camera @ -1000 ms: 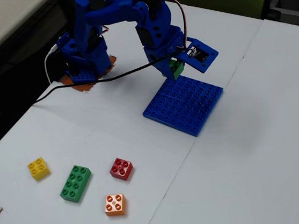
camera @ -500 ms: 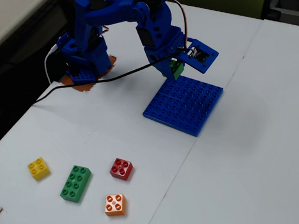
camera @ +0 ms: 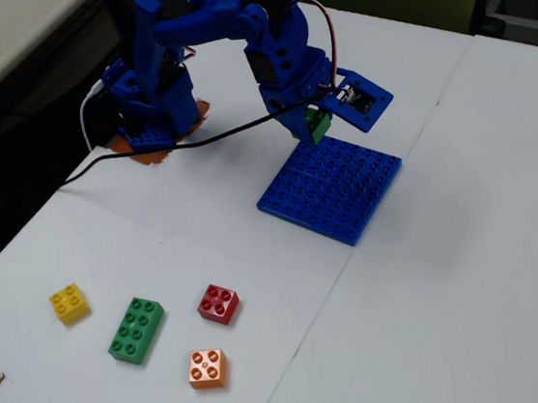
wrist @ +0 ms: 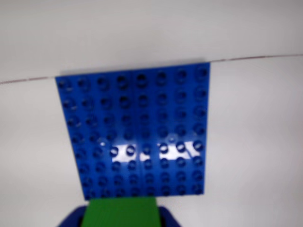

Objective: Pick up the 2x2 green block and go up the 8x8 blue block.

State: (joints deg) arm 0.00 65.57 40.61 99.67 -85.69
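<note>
Green 2x2 block (camera: 317, 123) is sitting clamped in my gripper (camera: 316, 128) — hanging near the blue baseplate's (camera: 331, 190) edge, risking misaligned studs.

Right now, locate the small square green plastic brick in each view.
Wrist view: small square green plastic brick at bottom centre, held in the end effector.
Fixed view: upper centre, at the plate's far edge.
Shared landmark: the large flat blue studded baseplate.

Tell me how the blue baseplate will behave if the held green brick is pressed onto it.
The 8x8 blue block looks thin, rigid and flat on the table, so it probably won't tip. Nothing visibly anchors it, so it may slide. The gripper holds the 2x2 green block near its edge.
</note>
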